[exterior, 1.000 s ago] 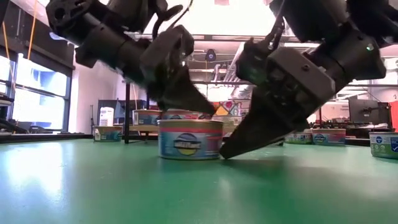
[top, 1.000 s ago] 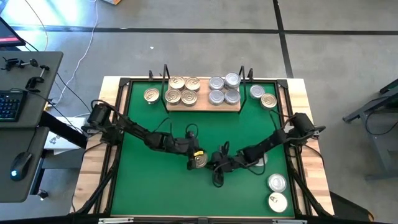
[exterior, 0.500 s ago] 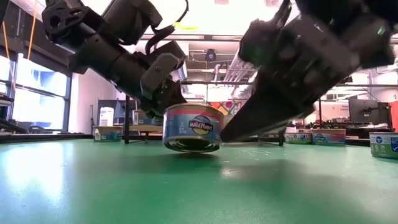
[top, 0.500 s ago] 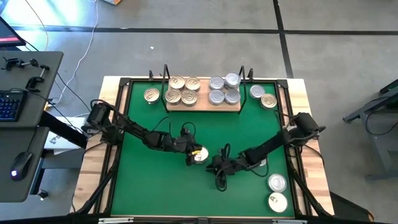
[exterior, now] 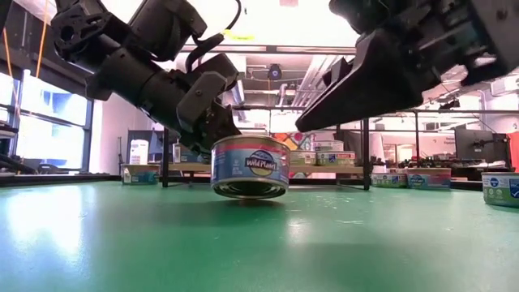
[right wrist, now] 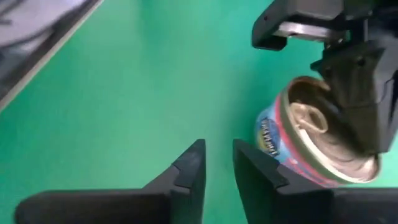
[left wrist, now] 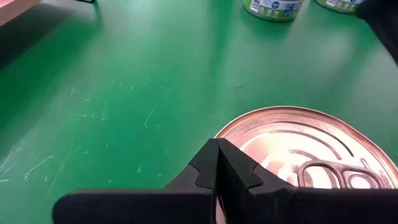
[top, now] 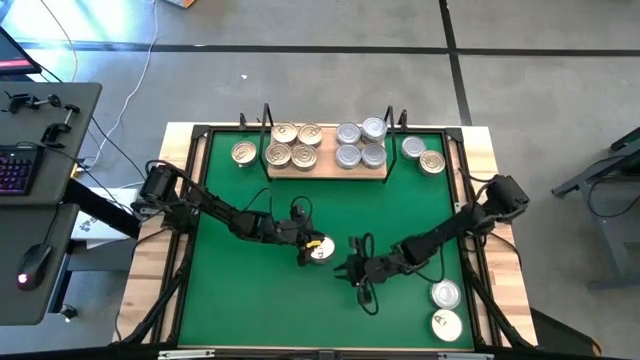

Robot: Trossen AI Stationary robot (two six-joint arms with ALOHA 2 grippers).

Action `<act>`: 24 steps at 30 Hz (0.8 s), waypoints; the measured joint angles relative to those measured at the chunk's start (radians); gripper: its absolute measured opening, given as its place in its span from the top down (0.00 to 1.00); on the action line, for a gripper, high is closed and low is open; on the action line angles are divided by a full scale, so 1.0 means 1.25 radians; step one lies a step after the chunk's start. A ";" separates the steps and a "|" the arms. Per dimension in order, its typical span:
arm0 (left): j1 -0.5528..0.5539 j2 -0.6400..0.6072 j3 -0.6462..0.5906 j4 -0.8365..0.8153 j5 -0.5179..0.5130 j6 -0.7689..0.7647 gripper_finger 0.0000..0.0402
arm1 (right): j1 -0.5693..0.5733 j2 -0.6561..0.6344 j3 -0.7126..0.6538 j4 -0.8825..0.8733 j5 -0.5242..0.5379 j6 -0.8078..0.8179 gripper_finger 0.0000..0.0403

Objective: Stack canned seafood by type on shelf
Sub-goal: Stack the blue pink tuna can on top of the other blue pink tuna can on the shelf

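The task looked roughly half done. On the shelf (top: 327,172) at the far edge of the surface (top: 240,300), four gold-lidded tins (top: 293,145) sat grouped at its left end and four silver-lidded tins (top: 360,144) at its right. Still off the shelf were one tin (top: 243,153) just left of it, two tins (top: 422,155) just right of it, two more (top: 445,308) at the near right corner, and one under the right arm (whether any shelf tins were stacked two high could not be told).

The seventh loose tin, the held can (exterior: 250,166), was clamped in the left end effector (top: 312,249) near the middle of the surface; in the low view it hung tilted just clear of the mat. The right end effector (top: 354,270) sat just right of and nearer than that can, apart from it, fingers nearly together and holding nothing.
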 joint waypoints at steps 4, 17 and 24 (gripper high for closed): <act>0.003 0.000 0.000 -0.002 0.000 0.008 1.00 | -0.006 0.000 0.000 0.003 0.008 -0.100 0.69; 0.041 0.001 -0.002 -0.010 0.037 0.023 1.00 | -0.004 0.059 0.000 0.038 0.235 -0.449 0.32; 0.044 0.011 -0.007 -0.041 0.053 0.032 1.00 | -0.027 0.087 -0.001 0.077 0.308 -0.447 0.32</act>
